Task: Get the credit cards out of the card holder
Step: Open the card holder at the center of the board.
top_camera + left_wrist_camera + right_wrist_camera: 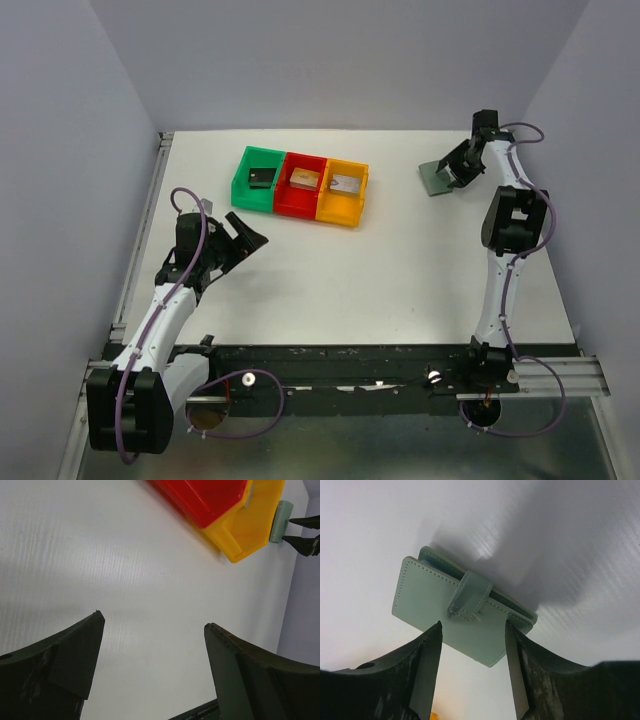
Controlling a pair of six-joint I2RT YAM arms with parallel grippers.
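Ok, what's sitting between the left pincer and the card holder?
From the left pincer, bare table, then the orange bin beside the red bin; the left wrist view shows the card holder just beyond them.

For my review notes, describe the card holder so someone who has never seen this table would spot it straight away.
On the white table, look to the far right corner, at the right gripper. Between its open jaws lies the card holder: a small flat grey-green wallet, folded shut by a tab, unlike the open green, red and orange plastic bins farther left.
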